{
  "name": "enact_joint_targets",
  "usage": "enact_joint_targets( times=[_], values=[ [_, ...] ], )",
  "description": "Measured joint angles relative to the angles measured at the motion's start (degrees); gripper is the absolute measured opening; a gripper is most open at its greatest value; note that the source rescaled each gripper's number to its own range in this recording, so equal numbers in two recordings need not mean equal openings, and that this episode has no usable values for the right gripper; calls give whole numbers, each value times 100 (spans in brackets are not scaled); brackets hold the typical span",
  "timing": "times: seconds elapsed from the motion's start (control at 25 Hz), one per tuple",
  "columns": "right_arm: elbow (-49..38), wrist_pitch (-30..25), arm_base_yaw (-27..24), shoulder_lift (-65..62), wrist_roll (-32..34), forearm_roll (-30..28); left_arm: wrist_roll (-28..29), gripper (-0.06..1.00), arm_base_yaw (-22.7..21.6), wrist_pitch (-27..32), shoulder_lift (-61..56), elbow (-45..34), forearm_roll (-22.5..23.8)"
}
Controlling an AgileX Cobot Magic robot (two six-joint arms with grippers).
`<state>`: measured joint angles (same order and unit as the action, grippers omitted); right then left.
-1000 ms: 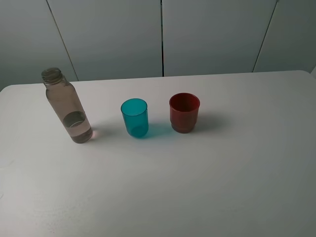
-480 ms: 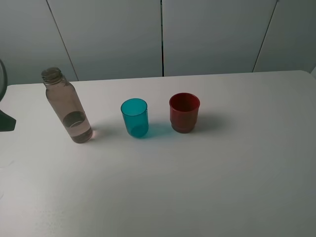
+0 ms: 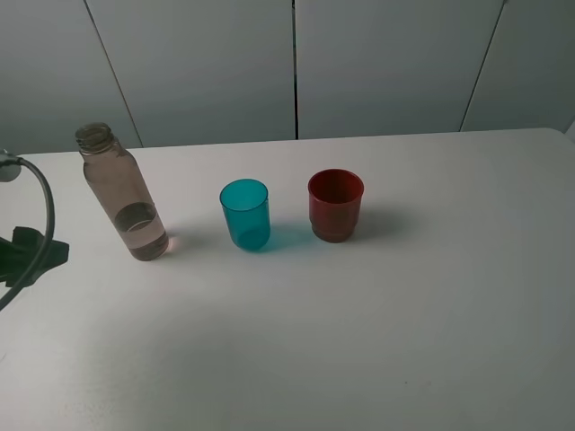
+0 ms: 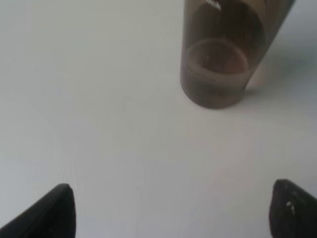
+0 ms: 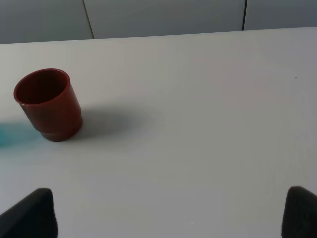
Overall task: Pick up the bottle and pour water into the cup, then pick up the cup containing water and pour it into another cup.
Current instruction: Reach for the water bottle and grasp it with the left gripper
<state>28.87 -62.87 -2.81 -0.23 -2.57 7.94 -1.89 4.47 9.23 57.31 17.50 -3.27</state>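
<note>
The bottle (image 3: 121, 193) stands upright and uncapped at the table's left, holding a little water in its lower part. To its right stand the teal cup (image 3: 244, 214) and then the red cup (image 3: 335, 205), both upright. My left gripper (image 3: 34, 255) reaches in from the left edge, a short way left of the bottle. In the left wrist view the bottle (image 4: 220, 59) lies ahead of the open left gripper (image 4: 173, 213), slightly off its centre line, with nothing between the fingers. My right gripper (image 5: 166, 213) is open over bare table, with the red cup (image 5: 47, 104) ahead and off to one side.
The white table (image 3: 404, 314) runs back to a grey panelled wall (image 3: 386, 63). A black cable (image 3: 47, 208) loops above the left arm. A teal tint (image 5: 10, 135) on the table shows at the edge of the right wrist view.
My left arm has come into the exterior view from the left edge and moved right toward the bottle. The bottle and both cups have stayed put.
</note>
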Motion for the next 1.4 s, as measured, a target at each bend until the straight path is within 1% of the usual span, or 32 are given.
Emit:
enact_joint_targets(
  times=[0.08, 0.16, 0.24, 0.4, 0.48, 0.56, 0.68, 0.88, 1.04, 1.2, 1.28, 1.4],
  values=[
    [0, 0, 0, 0, 0, 0, 306, 99, 0, -560, 0, -219, 327],
    [0, 0, 0, 0, 0, 0, 413, 99, 0, -1029, 4, -386, 575],
    [0, 0, 0, 0, 0, 0, 416, 99, 0, -1372, 4, -491, 695],
    [0, 0, 0, 0, 0, 0, 327, 99, 0, -1561, 4, -511, 879],
    [0, 0, 0, 0, 0, 0, 382, 99, 0, -1697, 4, -522, 1201],
    [0, 0, 0, 0, 0, 0, 560, 99, 0, -1891, 4, -530, 1525],
    [0, 0, 0, 0, 0, 0, 709, 99, 0, -2006, 4, -530, 1825],
    [0, 0, 0, 0, 0, 0, 781, 99, 0, -2176, 85, -530, 2028],
    [0, 0, 0, 0, 0, 0, 914, 99, 0, -2416, 564, -530, 2312],
    [0, 0, 0, 0, 0, 0, 938, 99, 0, -3000, 1218, -530, 2405],
    [0, 0, 0, 0, 0, 0, 926, 99, 0, -3402, 1523, -530, 2393],
    [0, 0, 0, 0, 0, 0, 904, 99, -22, -3797, 1955, -530, 2393]
  ],
)
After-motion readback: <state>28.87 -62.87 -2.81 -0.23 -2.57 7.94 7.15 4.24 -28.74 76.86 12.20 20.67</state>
